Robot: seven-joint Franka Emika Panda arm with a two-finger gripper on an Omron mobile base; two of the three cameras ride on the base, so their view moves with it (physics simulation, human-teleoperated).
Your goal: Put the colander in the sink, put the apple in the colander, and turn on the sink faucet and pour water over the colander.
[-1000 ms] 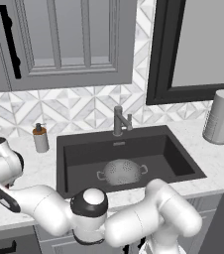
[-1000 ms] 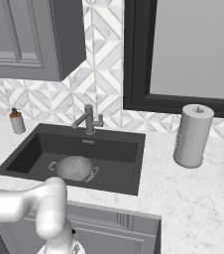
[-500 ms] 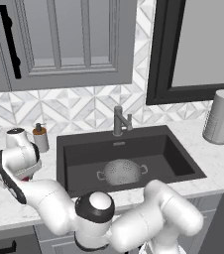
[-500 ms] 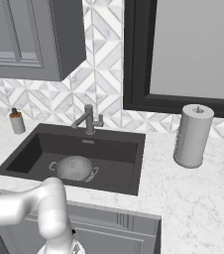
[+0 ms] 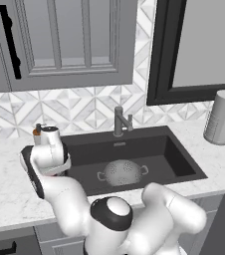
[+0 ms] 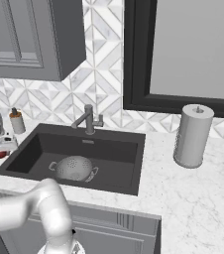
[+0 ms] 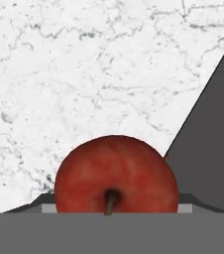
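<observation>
Colander: round silvery-grey perforated metal colander (image 5: pixel 122 172) is sitting upright on the floor of the sink, near its middle, both loop handles showing.
Sink: large rectangular dark charcoal sink (image 5: pixel 179 158) is lying sunk in the white marble desk (image 6: pixel 203 193).
Apple: small round red apple (image 7: pixel 116 176), stem toward the hand camera, is held by the tool above the desk just beside the sink's left edge; a sliver of red (image 6: pixel 0 155) is peeking out under the hand in the right base view.
Tool: white-bodied tool (image 6: pixel 0 147) is hanging over the desk at the sink's left edge, right above the apple; its fingers are pinching the fruit.
Faucet: short grey metal faucet (image 5: pixel 120 120) is standing at the sink's back edge, spout angled over the basin.
Soap: small soap dispenser with brown top (image 6: pixel 17 121) is standing at the desk's back left, near the wall.
Towel: upright grey paper-towel roll (image 6: pixel 193 135) is standing on the desk right of the sink, well apart from it.
</observation>
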